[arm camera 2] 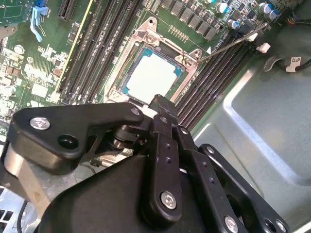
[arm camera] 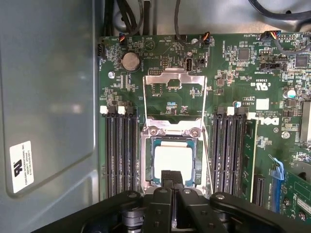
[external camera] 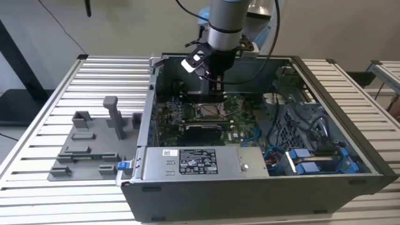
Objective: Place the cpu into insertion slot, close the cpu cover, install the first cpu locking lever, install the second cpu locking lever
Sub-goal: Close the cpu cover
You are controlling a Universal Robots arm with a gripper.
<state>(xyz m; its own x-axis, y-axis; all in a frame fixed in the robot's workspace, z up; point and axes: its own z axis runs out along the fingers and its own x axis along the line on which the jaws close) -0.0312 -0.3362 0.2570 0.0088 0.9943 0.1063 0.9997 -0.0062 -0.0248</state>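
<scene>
Jaws look drawn together, their tips meeting in a narrow black point with nothing visible between them; they hold no part. In both wrist views that point hangs over the near edge of the cpu (arm camera: 173,162), and I cannot tell whether it touches the chip.

By my reading, the first step is done. The cpu lies flat in its socket on the motherboard (arm camera: 233,73), silver top up. The cpu cover (arm camera: 175,75) is not yet closed: its frame is swung back from the socket, and green board shows through its cut-out. In the second wrist view a thin lever rod (arm camera 2: 233,42) angles away from the socket corner, unlatched. So the cover and both levers are left.

In the exterior view the arm (external camera: 224,18) comes straight down into the open computer case (external camera: 250,187) on the slatted counter (external camera: 100,75). Its wrist is vertical, above the socket.
</scene>
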